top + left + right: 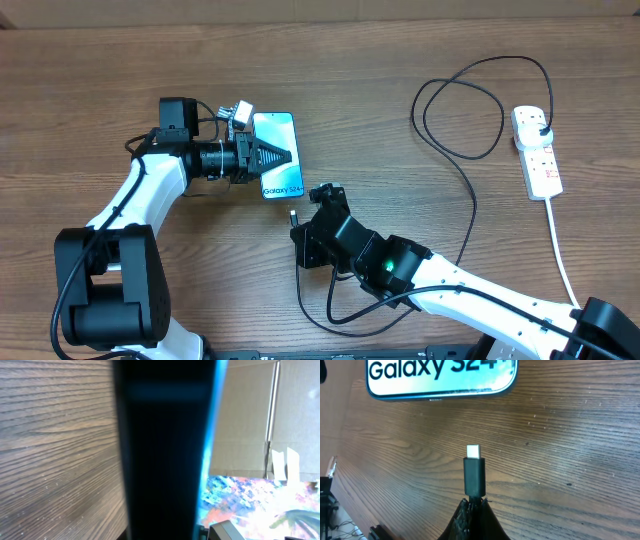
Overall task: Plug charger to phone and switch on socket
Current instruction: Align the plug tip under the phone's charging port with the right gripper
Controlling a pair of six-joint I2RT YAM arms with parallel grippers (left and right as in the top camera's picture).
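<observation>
The phone [281,180] is held up above the table, near its middle, with its light blue "Galaxy S24" screen up. My left gripper [290,154] reaches across it from the left and is shut on the phone; the left wrist view shows the phone [165,450] as a dark band with a blue edge. Just below the phone's lower end, my right gripper [297,226] is shut on the charger [470,190] connector [474,472]. Its metal tip points at the phone [440,380], a short gap away. The black cable loops right to a plug [540,125] seated in the socket [538,160].
The socket's white cord [562,255] runs down toward the front right edge. A slack loop of black cable [330,310] hangs under the right arm. Cardboard and a colourful sheet [260,500] show beyond the table in the left wrist view.
</observation>
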